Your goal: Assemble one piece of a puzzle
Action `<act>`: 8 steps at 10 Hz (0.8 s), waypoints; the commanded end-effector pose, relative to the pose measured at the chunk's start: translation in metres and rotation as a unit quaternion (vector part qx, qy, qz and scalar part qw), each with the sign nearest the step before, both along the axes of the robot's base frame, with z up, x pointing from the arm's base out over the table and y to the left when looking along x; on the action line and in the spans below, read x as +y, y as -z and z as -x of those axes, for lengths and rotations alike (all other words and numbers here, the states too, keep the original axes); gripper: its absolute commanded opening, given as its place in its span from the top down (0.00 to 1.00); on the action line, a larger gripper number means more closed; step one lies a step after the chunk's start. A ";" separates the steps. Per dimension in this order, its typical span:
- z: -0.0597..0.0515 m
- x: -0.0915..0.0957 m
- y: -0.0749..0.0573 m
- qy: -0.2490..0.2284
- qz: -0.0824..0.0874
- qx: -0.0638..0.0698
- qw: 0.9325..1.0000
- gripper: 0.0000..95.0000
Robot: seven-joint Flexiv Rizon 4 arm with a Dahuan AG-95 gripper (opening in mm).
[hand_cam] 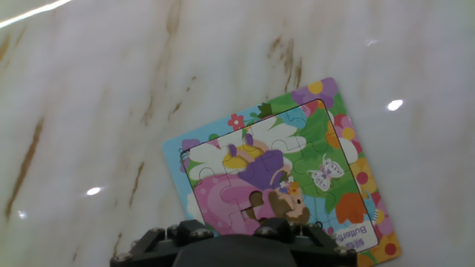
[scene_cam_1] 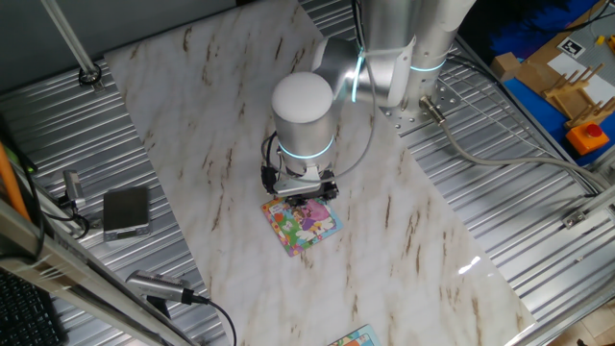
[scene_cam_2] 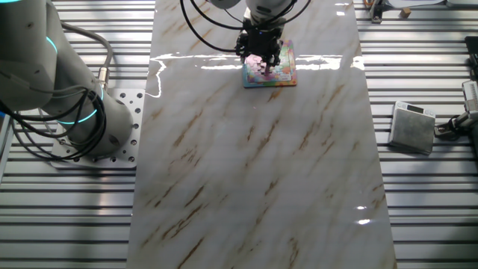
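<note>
The puzzle (scene_cam_1: 306,225) is a small square cartoon board lying flat on the marble sheet. In the other fixed view the puzzle (scene_cam_2: 272,69) lies at the far end of the sheet. My gripper (scene_cam_1: 306,188) hangs low over the board's far edge, and from the other side the gripper (scene_cam_2: 260,52) covers the board's left part. The hand view shows the puzzle (hand_cam: 282,182) with pink and purple figures, and only the gripper's dark body (hand_cam: 230,248) at the bottom edge. The fingertips are hidden. I cannot make out a loose piece.
A grey box (scene_cam_1: 127,211) sits on the ribbed metal left of the marble sheet (scene_cam_1: 240,125). Another board's sliver (scene_cam_1: 354,338) shows at the bottom edge. A blue crate (scene_cam_1: 567,86) is at the right. The arm's base (scene_cam_2: 75,104) stands beside the sheet.
</note>
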State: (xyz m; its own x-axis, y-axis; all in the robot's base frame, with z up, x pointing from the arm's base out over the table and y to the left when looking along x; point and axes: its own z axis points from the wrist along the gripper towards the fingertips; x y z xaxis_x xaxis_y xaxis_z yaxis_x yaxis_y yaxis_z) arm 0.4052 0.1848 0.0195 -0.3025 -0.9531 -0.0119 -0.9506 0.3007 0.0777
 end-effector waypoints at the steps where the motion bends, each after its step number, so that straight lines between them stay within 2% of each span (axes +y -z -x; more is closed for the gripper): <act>1: -0.002 0.001 -0.008 0.002 0.000 0.005 1.000 0.40; 4: -0.012 0.003 -0.015 0.003 0.004 0.008 1.000 0.40; 8: -0.023 0.006 -0.014 0.006 0.004 0.011 1.000 0.40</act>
